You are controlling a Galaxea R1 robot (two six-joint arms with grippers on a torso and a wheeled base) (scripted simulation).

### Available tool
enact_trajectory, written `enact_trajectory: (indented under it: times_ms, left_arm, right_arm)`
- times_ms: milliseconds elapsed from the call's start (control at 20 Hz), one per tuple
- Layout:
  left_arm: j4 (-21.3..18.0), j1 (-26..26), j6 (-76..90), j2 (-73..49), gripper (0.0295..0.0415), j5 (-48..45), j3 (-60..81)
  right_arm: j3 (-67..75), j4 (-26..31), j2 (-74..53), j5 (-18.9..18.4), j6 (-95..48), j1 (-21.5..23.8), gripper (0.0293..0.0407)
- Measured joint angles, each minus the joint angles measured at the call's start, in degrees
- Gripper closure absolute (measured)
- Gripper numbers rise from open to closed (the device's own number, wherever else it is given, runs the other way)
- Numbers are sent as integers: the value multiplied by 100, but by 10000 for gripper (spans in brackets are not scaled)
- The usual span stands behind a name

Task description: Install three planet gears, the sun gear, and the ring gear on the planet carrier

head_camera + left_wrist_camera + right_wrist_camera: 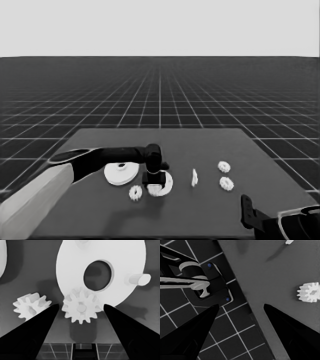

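The left gripper (155, 184), fingers spread wide, hovers over a planet gear (80, 305) seated on the smaller round part (166, 181) near the tabletop's middle; next, another gear (135, 192) needs fetching. Right arm parked.

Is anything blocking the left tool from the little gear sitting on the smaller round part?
Nothing visible. The left tool is open, with the gear right between its fingers, on a peg of the smaller round part. Another gear lies beside it, outside the fingers.

A simulated test space: a dark table (200, 210) stands on a boundless gridded floor (160, 90).
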Motion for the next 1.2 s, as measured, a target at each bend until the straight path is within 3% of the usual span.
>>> enact_trajectory:
  times_ms: [200,300,450,700,850,1200]
  left_arm:
    - [0,0,0,0,326,0,0]
    - [-604,-608,-313,-92,326,163,443]
    - [-894,-910,-395,-104,326,179,544]
    - [-966,-975,-406,-106,326,179,557]
    - [-941,-949,-267,-1342,326,150,1647]
    - [-936,-945,-144,-1646,326,123,1831]
  right_arm:
    - [0,0,0,0,0,0,315]
    - [0,0,0,0,0,0,315]
    - [0,0,0,0,0,0,315]
    - [0,0,0,0,0,0,315]
    - [0,0,0,0,0,0,315]
    - [0,0,0,0,0,0,315]
